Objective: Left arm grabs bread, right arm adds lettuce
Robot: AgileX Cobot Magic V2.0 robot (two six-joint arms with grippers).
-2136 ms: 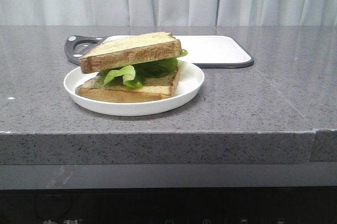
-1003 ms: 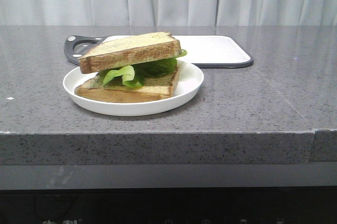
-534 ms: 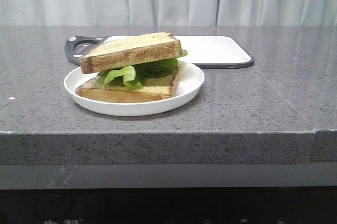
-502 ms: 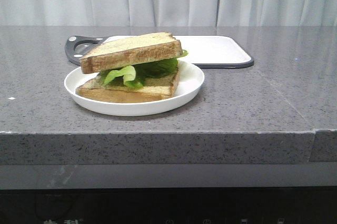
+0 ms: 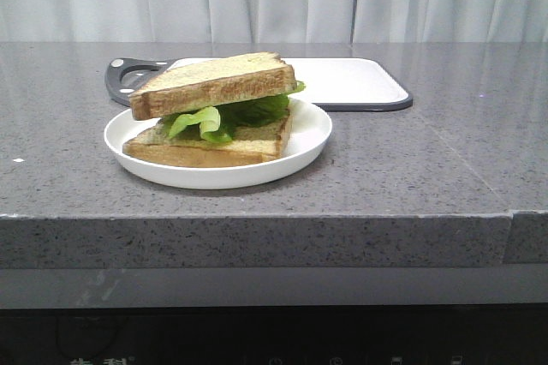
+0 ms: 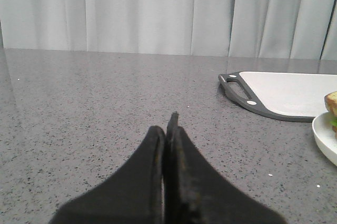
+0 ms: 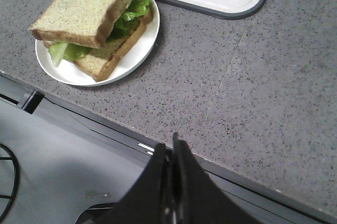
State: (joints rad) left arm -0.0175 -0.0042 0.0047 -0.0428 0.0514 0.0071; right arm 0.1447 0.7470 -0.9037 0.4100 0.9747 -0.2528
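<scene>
Nothing moved: bread [image 5: 212, 82] tops lettuce [image 5: 224, 116], tilted, long axis left-right; both pincers closed, empty.

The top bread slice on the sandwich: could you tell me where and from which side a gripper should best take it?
Grip the top bread slice by its brown crust edges, from above: it lies tilted on the lettuce, its front-left corner overhanging, with space beneath for a finger.

White plate [image 5: 308, 135], cutting board [image 5: 351, 79], countertop [image 5: 411, 168]
</scene>
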